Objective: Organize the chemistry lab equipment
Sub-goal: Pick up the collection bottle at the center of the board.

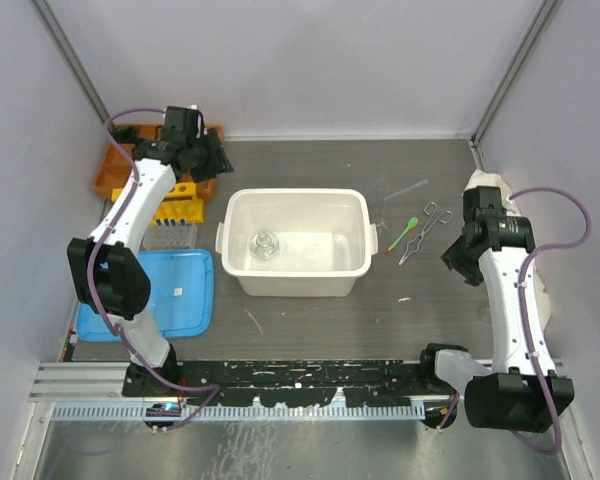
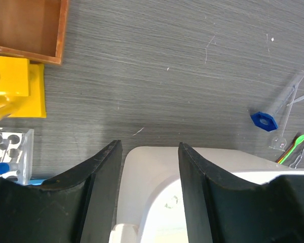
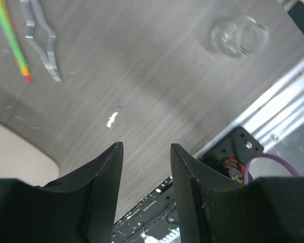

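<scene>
- Dark wood-grain surface [image 1: 310,320] between grey walls: at its far left corner I see an orange tray [image 1: 108,172], with the yellow tube rack [image 1: 177,206] just beside it on the near side.
- Nearer me, a clear rack [image 2: 9,152] holding tubes stands by a blue tray [image 1: 185,290].
- My left hand [image 2: 149,146] hangs over the tub's far left corner, fingers spread, nothing between them.
- Mid-surface sits the white tub [image 1: 295,282], with the glass flask [image 1: 266,245] on its bottom.
- Right of the tub a glass tube [image 2: 289,91] lies flat with a blue cap [image 2: 264,120] at its end.
- Near it lie the green spoon [image 1: 404,231] and the forceps [image 1: 424,228], side by side.
- My right hand [image 3: 146,148] is parted and empty above bare surface; a small glass vial [image 3: 239,36] lies apart from it.
- At the right edge, a cream cloth [image 1: 542,285] shows partly behind the arm.
</scene>
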